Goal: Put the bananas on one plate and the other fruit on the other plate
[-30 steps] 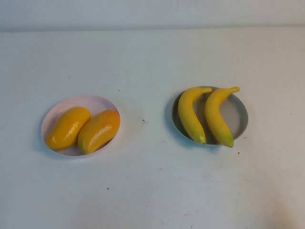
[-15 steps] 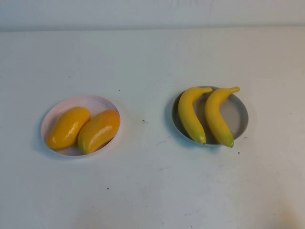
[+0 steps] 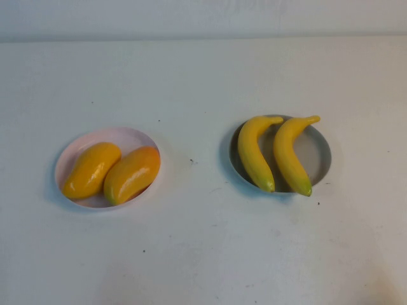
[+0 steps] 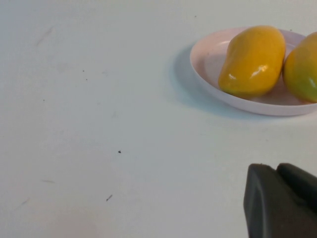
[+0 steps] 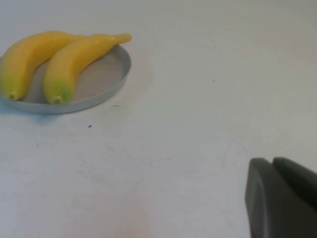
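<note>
- Two plates are sitting well apart on the white surface point(image 3: 203, 254) in the high view: the pale pink plate point(image 3: 130, 135) on the robot's left is holding both mango-like fruits point(image 3: 131, 174) side by side and touching, and the grey-blue plate point(image 3: 318, 152) on the right is carrying both bananas point(image 3: 254, 155), lying alongside each other with their stem ends overhanging the far rim. Neither arm is showing in this view, so the sorting is looking finished.
- In the left wrist view, the left gripper point(image 4: 282, 198) is appearing only as a dark edge above bare surface, near the pink plate point(image 4: 208, 54) but apart from it; its fingers are shut on nothing. One mango-like fruit point(image 4: 252, 62) is gleaming with a hard highlight, so I am judging it stiff, light and slippery; a hold across its thick middle would be serving best.
- In the right wrist view, the right gripper point(image 5: 282, 198) is likewise showing just a dark corner, well apart from the grey-blue plate point(image 5: 106, 74); its fingers are shut on nothing too. The bananas point(image 5: 74, 57) are looking rigid and smooth, probably light plastic, so gripping across the mid-length of the curve would be keeping one from swinging or slipping out.
</note>
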`<state>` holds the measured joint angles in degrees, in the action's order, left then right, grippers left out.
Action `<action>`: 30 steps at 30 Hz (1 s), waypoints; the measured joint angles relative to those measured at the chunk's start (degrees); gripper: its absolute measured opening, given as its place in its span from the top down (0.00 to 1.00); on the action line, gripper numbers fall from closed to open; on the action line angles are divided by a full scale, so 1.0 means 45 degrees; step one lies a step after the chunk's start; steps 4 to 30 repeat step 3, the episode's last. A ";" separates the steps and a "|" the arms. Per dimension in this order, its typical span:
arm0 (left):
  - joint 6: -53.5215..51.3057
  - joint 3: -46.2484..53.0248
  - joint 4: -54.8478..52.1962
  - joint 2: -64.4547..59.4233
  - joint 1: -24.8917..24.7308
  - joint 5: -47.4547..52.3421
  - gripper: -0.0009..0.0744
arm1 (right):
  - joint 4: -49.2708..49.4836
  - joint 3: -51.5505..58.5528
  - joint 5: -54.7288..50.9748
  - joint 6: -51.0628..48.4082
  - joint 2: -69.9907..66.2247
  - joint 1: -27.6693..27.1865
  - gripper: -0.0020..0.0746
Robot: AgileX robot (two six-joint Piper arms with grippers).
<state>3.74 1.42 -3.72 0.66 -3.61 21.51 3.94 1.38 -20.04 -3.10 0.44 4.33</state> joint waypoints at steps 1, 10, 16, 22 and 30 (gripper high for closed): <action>0.0000 0.0000 0.0000 0.0000 0.0000 0.0000 0.99 | 0.0000 0.0000 0.0000 0.0000 0.0000 0.0000 0.99; 0.0000 0.0000 0.0000 0.0000 0.0000 0.0000 0.99 | 0.0000 0.0000 0.0000 0.0000 0.0000 0.0000 0.99; 0.0000 0.0000 0.0000 0.0000 0.0000 0.0000 0.99 | 0.0000 0.0000 0.0000 0.0000 0.0000 0.0000 0.99; 0.0000 0.0000 0.0000 0.0000 0.0000 0.0000 0.99 | 0.0000 0.0000 0.0000 0.0000 0.0000 0.0000 0.99; 0.0000 0.0000 0.0000 0.0000 0.0000 0.0000 0.99 | 0.0000 0.0000 0.0000 0.0000 0.0000 0.0000 0.99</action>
